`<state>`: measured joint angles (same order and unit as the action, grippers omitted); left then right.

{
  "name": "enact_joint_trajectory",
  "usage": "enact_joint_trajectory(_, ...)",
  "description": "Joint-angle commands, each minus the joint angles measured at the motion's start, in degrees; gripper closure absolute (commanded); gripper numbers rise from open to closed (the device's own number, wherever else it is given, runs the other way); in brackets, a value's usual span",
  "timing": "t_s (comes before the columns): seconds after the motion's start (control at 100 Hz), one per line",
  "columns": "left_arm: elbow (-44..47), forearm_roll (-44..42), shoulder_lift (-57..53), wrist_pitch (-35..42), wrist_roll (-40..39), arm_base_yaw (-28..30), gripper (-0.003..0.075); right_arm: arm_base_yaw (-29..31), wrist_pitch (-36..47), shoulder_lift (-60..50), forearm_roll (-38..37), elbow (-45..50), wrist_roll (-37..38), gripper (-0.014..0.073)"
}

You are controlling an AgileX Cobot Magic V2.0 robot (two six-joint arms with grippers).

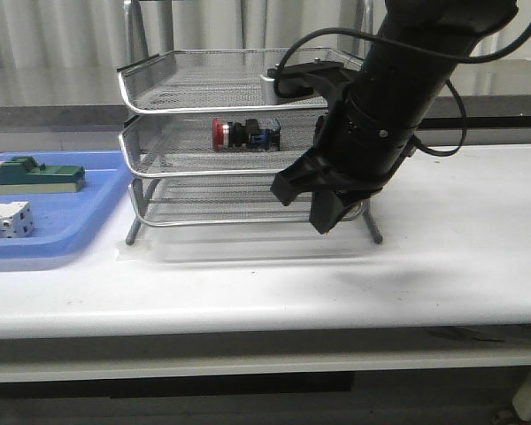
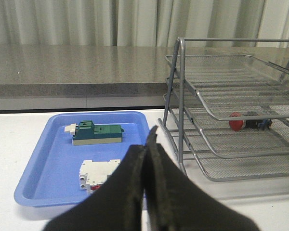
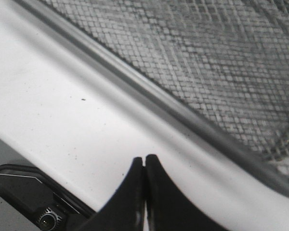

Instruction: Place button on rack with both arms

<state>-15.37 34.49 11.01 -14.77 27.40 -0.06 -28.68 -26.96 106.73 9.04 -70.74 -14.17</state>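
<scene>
Front view: right gripper (image 1: 311, 200) at centre covering the rack (image 1: 159, 115) front, fingers hard to judge. Button (image 1: 245, 134) on middle tier (red head leftward).

Left wrist view: left gripper (image 2: 148, 144) fingers pressed together.

Right wrist view: fingers (image 3: 136, 179) together, empty.

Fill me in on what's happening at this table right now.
Neither arm holds anything. The button lies on its side in the middle tier of the wire rack. The right gripper is shut and empty, low in front of the rack. The left gripper, also shut, hangs over the table near the blue tray holding a green block and white block.
</scene>
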Motion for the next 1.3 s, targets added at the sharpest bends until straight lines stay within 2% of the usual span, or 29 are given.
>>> enact_joint_trajectory(0.0, -1.5, 1.1, 0.5, 4.0, -0.4, 0.1, 0.0741, 0.3, -0.4, -5.6, 0.3, -2.0, 0.5, 0.0657)
enact_joint_trajectory(0.25, -1.5, 1.1, 0.5, 4.0, -0.4, 0.1, 0.0741, 1.3, -2.2, -14.2, 0.3, -0.3, 0.8, 0.0657)
enact_joint_trajectory(0.44, -1.5, 1.1, 0.5, 4.0, -0.4, 0.1, 0.0741, 5.6, -1.9, -22.9, 0.3, 5.0, 1.1, 0.0657)
enact_joint_trajectory(0.69, -1.5, 1.1, 0.5, 4.0, -0.4, 0.1, 0.0741, 14.8, 0.4, -36.8, 0.3, 15.3, 1.6, 0.0657)
enact_joint_trajectory(0.89, -1.5, 1.1, 0.5, 4.0, -0.4, 0.1, 0.0741, 20.4, 5.5, -49.6, 0.3, 25.2, 3.4, 0.0657)
enact_joint_trajectory(1.29, -1.5, 1.1, 0.5, 4.0, -0.4, 0.1, 0.0741, 23.2, 7.3, -73.6, 0.3, 39.6, 3.6, 0.0657)
